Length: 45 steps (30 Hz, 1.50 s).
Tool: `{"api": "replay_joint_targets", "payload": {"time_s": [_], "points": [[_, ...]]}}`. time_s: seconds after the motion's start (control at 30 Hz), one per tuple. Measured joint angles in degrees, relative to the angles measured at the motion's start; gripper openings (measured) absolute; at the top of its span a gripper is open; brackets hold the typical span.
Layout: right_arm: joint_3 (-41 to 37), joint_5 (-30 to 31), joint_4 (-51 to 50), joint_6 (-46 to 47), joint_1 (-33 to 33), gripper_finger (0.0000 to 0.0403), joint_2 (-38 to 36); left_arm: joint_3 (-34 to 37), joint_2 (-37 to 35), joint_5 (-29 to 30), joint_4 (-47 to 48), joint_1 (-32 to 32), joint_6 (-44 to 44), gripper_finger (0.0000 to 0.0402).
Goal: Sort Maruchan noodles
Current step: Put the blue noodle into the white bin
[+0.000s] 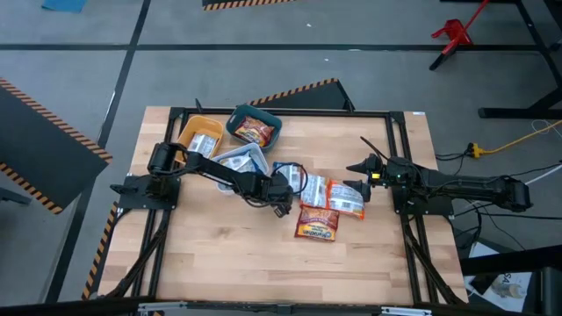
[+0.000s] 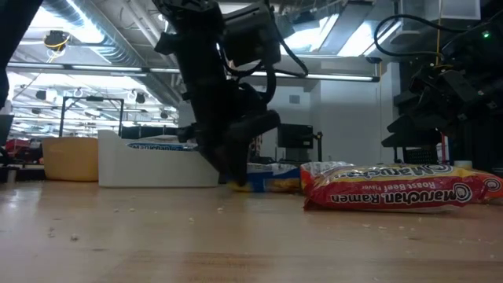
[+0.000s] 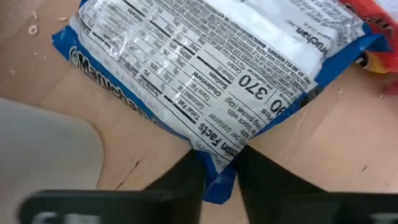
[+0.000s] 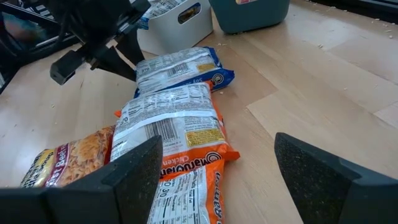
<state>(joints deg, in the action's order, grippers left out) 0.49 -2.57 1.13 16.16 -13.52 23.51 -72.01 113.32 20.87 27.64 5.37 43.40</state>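
Wooden table (image 1: 228,263); striped floor tape (image 1: 294,92)

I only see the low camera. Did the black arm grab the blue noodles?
Observer: Yes. The left wrist view shows the left gripper pinching the blue packet by its edge.
Operator: What's in the bins?
Observer: From above, the teal bin holds a red-orange packet.
Operator: Where's the other arm?
Observer: The right gripper hangs open on the table's right side, facing the orange packet.
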Motion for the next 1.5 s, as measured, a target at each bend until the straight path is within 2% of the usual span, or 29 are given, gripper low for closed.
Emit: {"api": "replay_joint_targets", "payload": {"time_s": [0.13, 0.4, 0.67, 0.87, 1.2, 1.5], "points": [[0.0, 0.0, 0.0, 0.0, 0.0, 0.0296, 0.0, 0.0, 0.0, 0.0, -2.5, 0.3, -0.2, 0.0009], [0.0, 0.5, -0.1, 0.0, 0.0, 0.0296, 0.0, -0.3, 0.0, -1.1, -4.4, 2.4, -0.3, 0.0001], [0.0, 0.6, -0.1, 0.0, 0.0, 0.0296, 0.0, -5.2, 0.0, -2.7, -3.9, 5.2, -0.5, 0.0001], [0.0, 0.6, -0.1, 0.0, 0.0, 0.0296, 0.0, -10.6, 0.0, -3.4, 2.1, 6.6, -0.8, 0.0], [0.0, 0.7, -0.1, 0.0, 0.0, 0.0296, 0.0, -21.8, 0.0, -0.9, 9.5, 7.2, -7.7, 0.0], [0.0, 0.7, -0.1, 0.0, 0.0, 0.0296, 0.0, -32.8, 0.0, 3.9, 24.6, 7.6, -9.2, 0.0]]}}
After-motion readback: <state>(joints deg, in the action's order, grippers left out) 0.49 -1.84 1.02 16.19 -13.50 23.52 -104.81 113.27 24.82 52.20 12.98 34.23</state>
